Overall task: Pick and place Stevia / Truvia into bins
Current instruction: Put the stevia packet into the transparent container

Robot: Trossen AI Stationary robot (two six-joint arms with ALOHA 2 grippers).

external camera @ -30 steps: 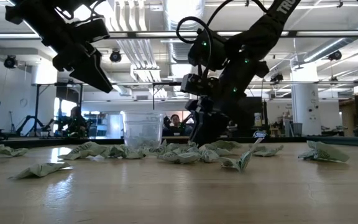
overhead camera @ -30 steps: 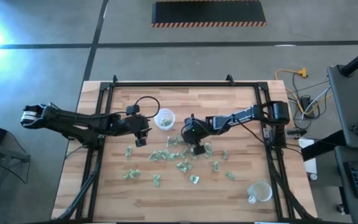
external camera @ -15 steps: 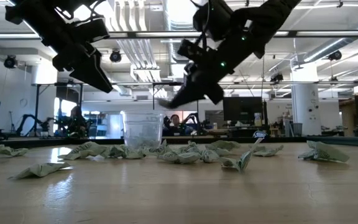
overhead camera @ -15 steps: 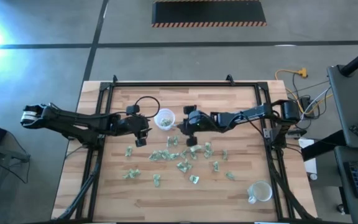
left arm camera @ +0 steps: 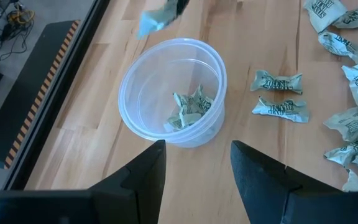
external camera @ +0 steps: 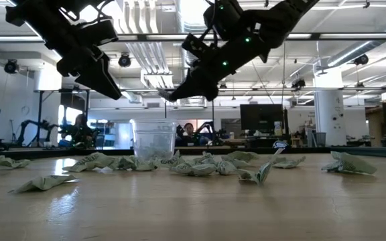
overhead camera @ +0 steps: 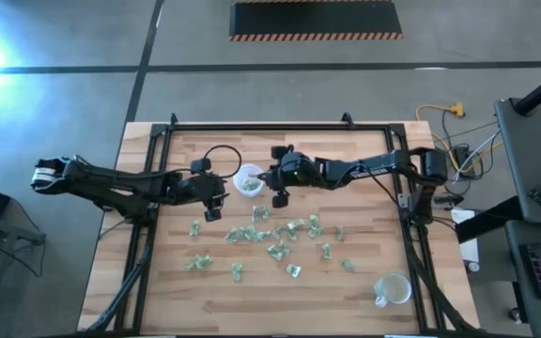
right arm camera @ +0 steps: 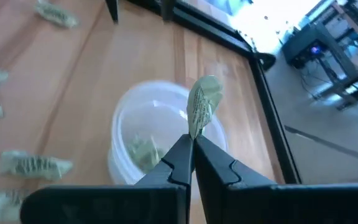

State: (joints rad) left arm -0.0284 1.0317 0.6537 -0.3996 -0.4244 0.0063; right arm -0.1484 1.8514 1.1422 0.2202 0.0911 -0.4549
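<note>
From above I count two bins: one cup (overhead camera: 248, 179) near the middle of the tabletop (overhead camera: 364, 282), and a second cup (overhead camera: 394, 288) well apart at the near right corner. About fifteen loose sachets (overhead camera: 276, 250) lie scattered below the first cup. My right gripper (overhead camera: 276, 183) hangs just beside that cup's rim; the left gripper (overhead camera: 213, 202) waits on its other side.

At table height only the first cup (external camera: 154, 142) shows, with sachets (external camera: 200, 165) heaped around its foot. Both grippers hang in the air here, the right one (external camera: 179, 94) above the cup.

The left wrist camera shows two or three crumpled sachets (left arm camera: 190, 107) already inside the cup (left arm camera: 129, 81), and the left fingers (left arm camera: 146, 168) spread wide, holding nothing.

The right wrist camera shows the right fingers (right arm camera: 179, 158) pinched together on one sachet (right arm camera: 201, 104), held upright over the cup (right arm camera: 120, 127).
</note>
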